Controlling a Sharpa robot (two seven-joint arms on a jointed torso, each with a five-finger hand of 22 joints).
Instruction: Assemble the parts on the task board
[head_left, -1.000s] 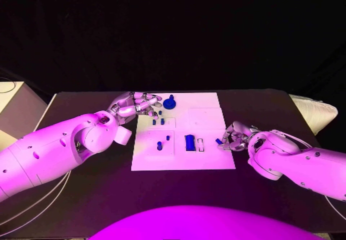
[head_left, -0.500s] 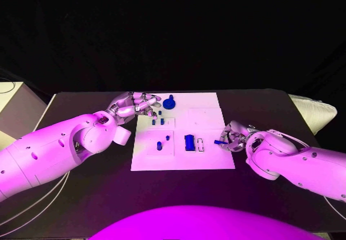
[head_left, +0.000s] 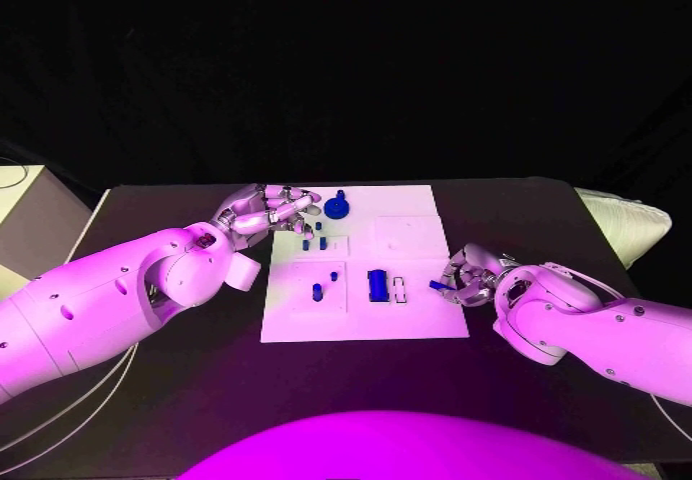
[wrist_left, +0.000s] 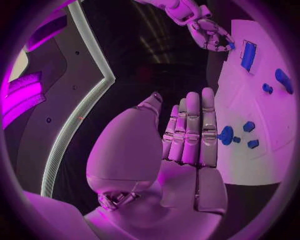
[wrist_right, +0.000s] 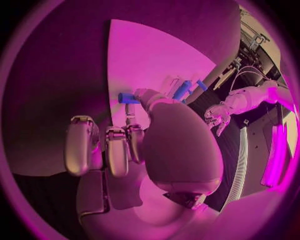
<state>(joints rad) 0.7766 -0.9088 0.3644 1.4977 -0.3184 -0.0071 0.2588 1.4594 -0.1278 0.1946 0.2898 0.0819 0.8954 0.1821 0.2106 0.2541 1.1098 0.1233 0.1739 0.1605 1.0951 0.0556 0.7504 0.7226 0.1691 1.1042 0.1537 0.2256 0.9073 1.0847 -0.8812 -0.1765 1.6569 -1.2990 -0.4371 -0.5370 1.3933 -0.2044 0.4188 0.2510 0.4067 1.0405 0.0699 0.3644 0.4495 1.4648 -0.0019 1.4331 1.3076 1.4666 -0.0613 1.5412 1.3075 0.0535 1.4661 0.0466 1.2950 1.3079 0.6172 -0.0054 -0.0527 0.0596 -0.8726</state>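
Right hand (head_left: 469, 275) is pinching a small blue part (head_left: 437, 285) at the right edge of the white task board (head_left: 418, 325), its fingers curling over the board's rim and hiding how the piece is seated; the right wrist view is showing that same blue part (wrist_right: 127, 98) sticking out from between thumb and fingertip above the board (wrist_right: 144, 55). Left hand (head_left: 271, 211) is hovering at the board's far left corner beside a round blue part (head_left: 338, 208), fingers half curled in the head view, while its own wrist view is showing the hand (wrist_left: 187, 135) with fingers straight, side by side and holding nothing, the round part (wrist_left: 226, 135) lying just to the right of the fingers. A larger blue block (head_left: 378, 285) is standing near the board's middle, with several smaller blue pieces, too small to make out, scattered across the left half. Bare black table (head_left: 173, 370) is lying open on the board's near side and on both flanks beyond the arms.
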